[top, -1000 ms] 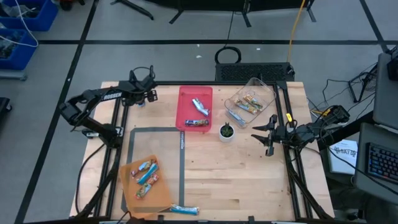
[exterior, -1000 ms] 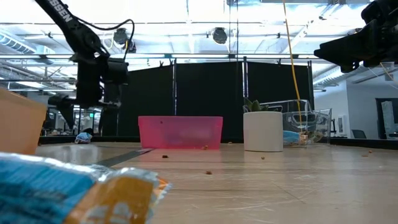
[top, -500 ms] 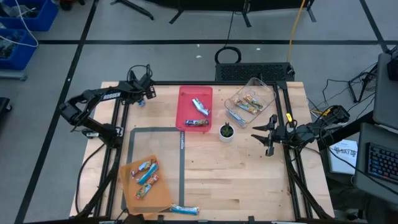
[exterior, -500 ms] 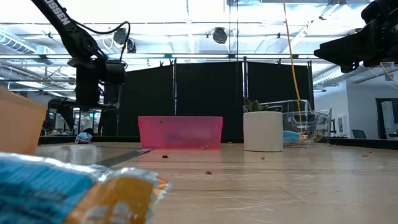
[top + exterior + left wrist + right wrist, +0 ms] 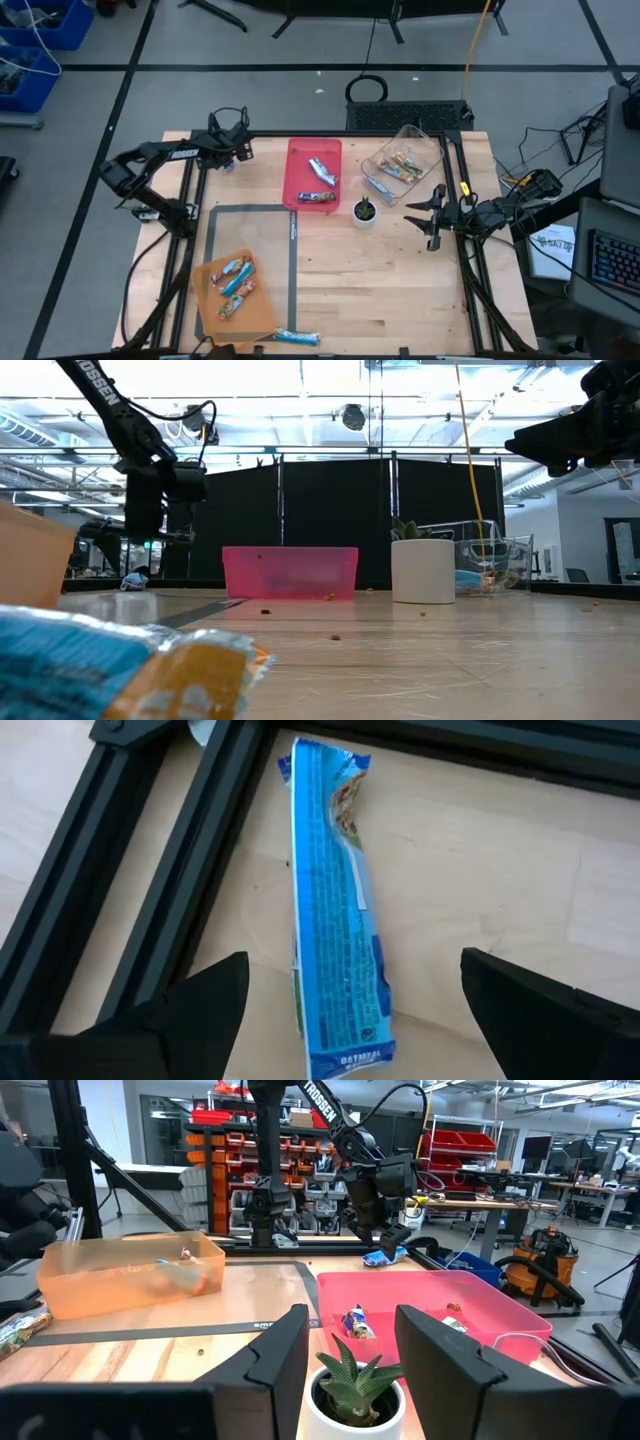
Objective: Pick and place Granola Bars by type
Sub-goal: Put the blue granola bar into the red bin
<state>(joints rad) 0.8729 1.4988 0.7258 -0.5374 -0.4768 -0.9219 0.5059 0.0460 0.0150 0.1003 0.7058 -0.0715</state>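
My left fingers (image 5: 345,1010) are spread wide and hold nothing; they hang above a blue granola bar (image 5: 335,910) that lies flat on the tabletop (image 5: 520,890), just beside the black frame rail (image 5: 150,870) at the far left corner. My right fingers (image 5: 432,213) are also apart and empty, raised near the right edge, close to the small plant in a white cup (image 5: 364,211).

The tabletop is pale wood with a dark frame around it. On it stand a pink tray (image 5: 297,170) with two bars (image 5: 320,172), a clear box (image 5: 432,150) with several bars, and an orange tray (image 5: 258,318) with a few more. One blue bar (image 5: 296,337) lies alone at the near edge.

The high view shows all containers at once. The low view shows a blurred wrapper (image 5: 120,670) very close, and black curtains (image 5: 330,510) behind. The right wrist view shows shelves with red bins (image 5: 215,1155) in the room.
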